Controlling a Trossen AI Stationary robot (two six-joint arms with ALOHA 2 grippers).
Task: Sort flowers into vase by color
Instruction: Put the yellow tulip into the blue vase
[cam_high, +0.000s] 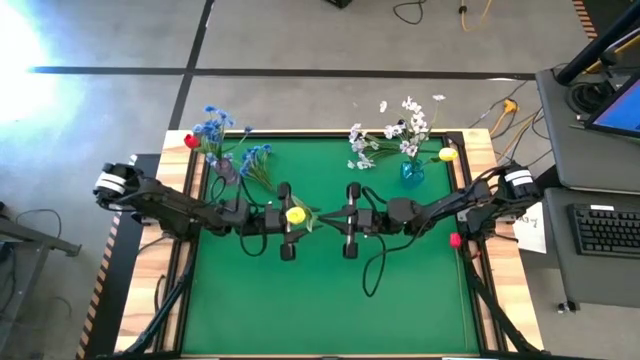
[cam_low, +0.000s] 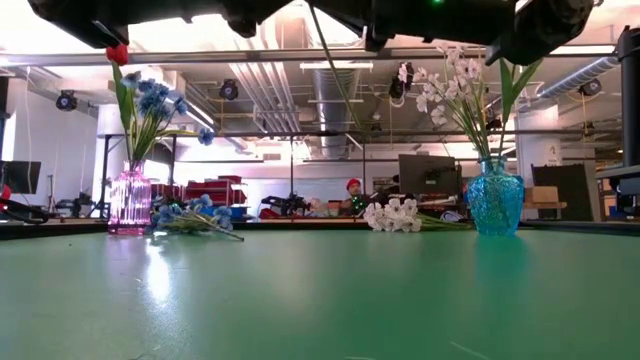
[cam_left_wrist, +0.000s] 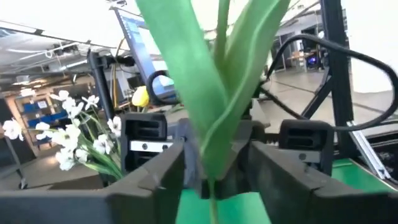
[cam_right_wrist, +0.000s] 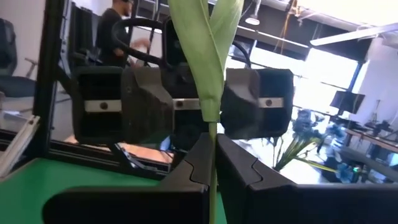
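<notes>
The left gripper (cam_high: 287, 221) hangs over the middle of the green table (cam_high: 330, 310) with its fingers part closed around the yellow tulip (cam_high: 296, 214); whether they truly pinch it I cannot tell. The bloom sits right at that gripper, and the thin stem and long waxy leaves run from it down to the right gripper (cam_high: 351, 220), facing it just beside. That one's fingers (cam_right_wrist: 239, 163) are pressed together on the stem (cam_right_wrist: 213, 168) (the wrist view shows the blade-like leaves (cam_right_wrist: 205, 56) rising above them). So the flower's long axis stands roughly upright between the two tools, and a hand-over, I would guess, turns on which gripper lets go. Behind the left gripper stands the ribbed pink vase (cam_low: 129, 201) with fuzzy blue clusters (cam_low: 155, 100); behind the right, the faceted blue glass vase (cam_low: 494, 203) with white sprays (cam_low: 448, 85) and another yellow tulip (cam_high: 448, 154).
</notes>
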